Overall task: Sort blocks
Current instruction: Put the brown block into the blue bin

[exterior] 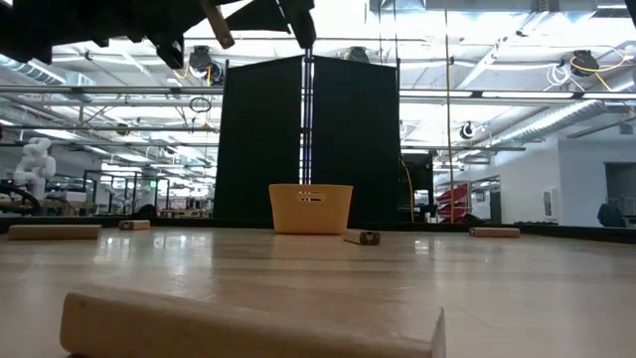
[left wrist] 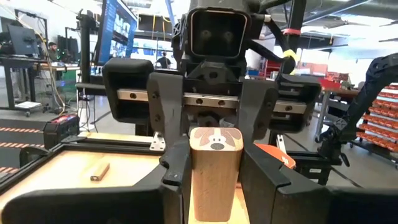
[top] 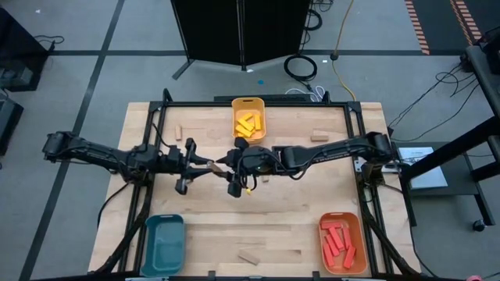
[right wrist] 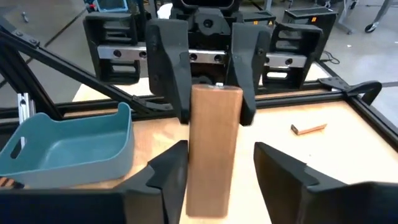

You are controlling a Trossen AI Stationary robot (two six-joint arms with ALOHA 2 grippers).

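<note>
Where both arms meet, left hand grips block.

Low view: near tan block cut off by the bottom edge. Both arms cropped at 12 o'clock, tools partly in frame. High view: tan block between the two tools too small to tell whose fingers touch it. Left wrist view: held block runs off at 6 o'clock.

The table is pale, smooth wood with a soft shine, the block is matt wood with a dog face on its end, the blue tray looks like smooth plastic, and the grippers' fingers are dull black.
</note>
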